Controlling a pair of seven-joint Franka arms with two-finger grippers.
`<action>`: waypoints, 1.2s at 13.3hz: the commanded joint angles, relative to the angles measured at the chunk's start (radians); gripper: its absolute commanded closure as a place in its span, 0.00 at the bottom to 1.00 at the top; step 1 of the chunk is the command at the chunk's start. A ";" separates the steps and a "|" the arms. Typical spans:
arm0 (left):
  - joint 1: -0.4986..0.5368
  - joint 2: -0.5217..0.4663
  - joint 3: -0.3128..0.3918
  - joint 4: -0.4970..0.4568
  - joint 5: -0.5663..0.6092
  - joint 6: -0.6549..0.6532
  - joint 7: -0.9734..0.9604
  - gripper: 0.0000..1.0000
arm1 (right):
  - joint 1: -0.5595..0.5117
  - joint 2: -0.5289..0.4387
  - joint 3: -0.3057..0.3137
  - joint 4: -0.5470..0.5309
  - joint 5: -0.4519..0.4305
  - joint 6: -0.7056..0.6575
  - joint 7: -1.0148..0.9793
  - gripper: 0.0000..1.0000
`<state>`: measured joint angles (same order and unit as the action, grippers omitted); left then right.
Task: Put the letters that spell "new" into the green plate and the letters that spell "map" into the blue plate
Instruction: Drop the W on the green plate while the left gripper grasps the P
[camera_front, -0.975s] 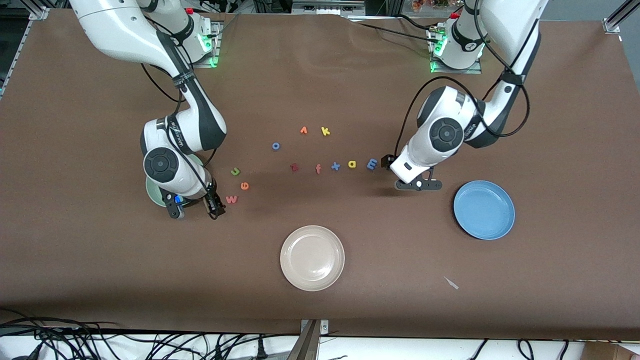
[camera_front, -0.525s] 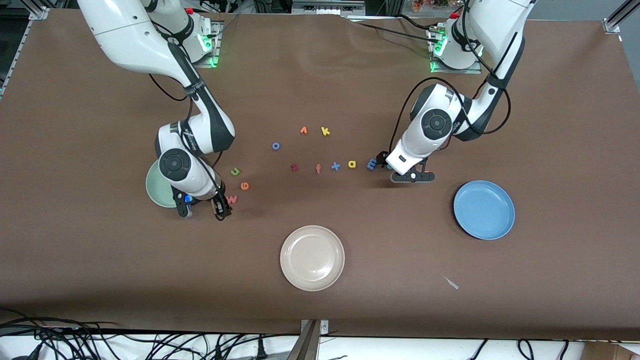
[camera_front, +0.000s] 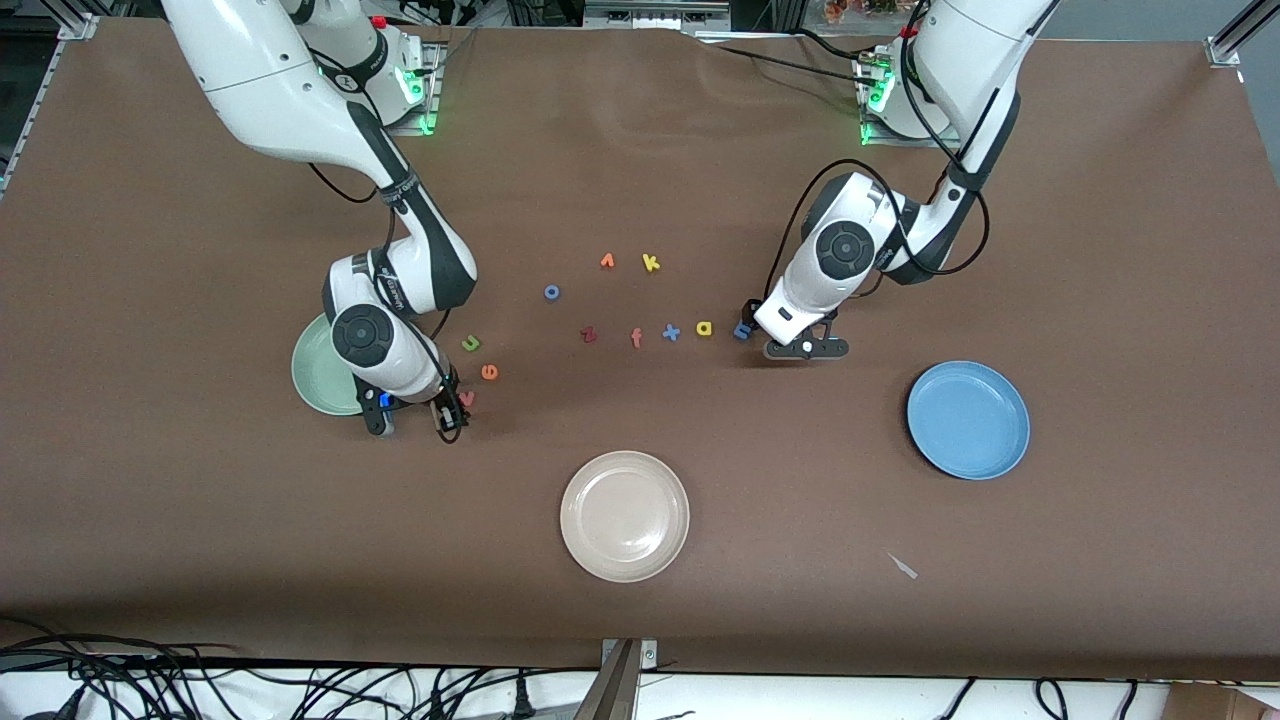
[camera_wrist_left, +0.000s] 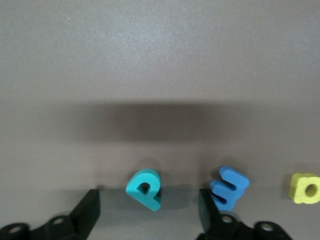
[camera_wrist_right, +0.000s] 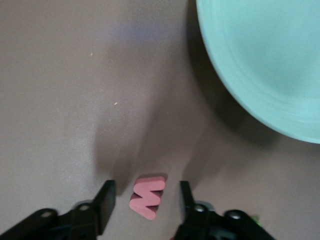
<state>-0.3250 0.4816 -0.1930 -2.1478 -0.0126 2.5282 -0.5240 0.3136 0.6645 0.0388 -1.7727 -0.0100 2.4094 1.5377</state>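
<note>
- Letters: the w (camera_wrist_right: 148, 198) is lying flat on the worktop (camera_front: 200, 520) just beside the green plate (camera_front: 312, 372), between the right gripper's (camera_wrist_right: 145, 200) jaws. Jaws are standing apart either side of it, not gripping yet.
- The p (camera_wrist_left: 145, 188) is sitting on the worktop between the left gripper's (camera_wrist_left: 147, 207) jaws, also spread wide with gaps on both sides. The m (camera_wrist_left: 228, 187) is lying just outside one jaw, the a (camera_wrist_left: 305, 187) next along the row.
- The n (camera_front: 470, 343) and e (camera_front: 489, 372) are lying beside the w; nothing is showing in the blue plate (camera_front: 968, 420) or on the green plate's visible part.
- Handling, my read: foam, so very light, soft, slightly squashy, not fragile. Thin pieces, so jaws are needing to go right down to the worktop and pinch across the flat outer edges.
- Risk: the m is crowding the left gripper's right jaw and may get nudged on closing.
</note>
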 joint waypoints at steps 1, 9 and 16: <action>-0.013 0.002 0.014 0.002 0.033 0.000 -0.016 0.24 | 0.009 -0.002 0.001 -0.016 -0.005 0.019 0.021 0.61; -0.013 0.006 0.014 0.002 0.076 -0.034 -0.037 0.46 | 0.004 -0.091 -0.007 -0.019 -0.005 -0.030 -0.028 0.90; -0.013 0.014 0.014 0.003 0.076 -0.034 -0.039 0.74 | -0.019 -0.278 -0.175 -0.197 0.001 -0.187 -0.489 0.89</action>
<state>-0.3266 0.4788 -0.1898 -2.1436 0.0263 2.5030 -0.5376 0.2967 0.4714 -0.0975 -1.8459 -0.0094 2.2084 1.1501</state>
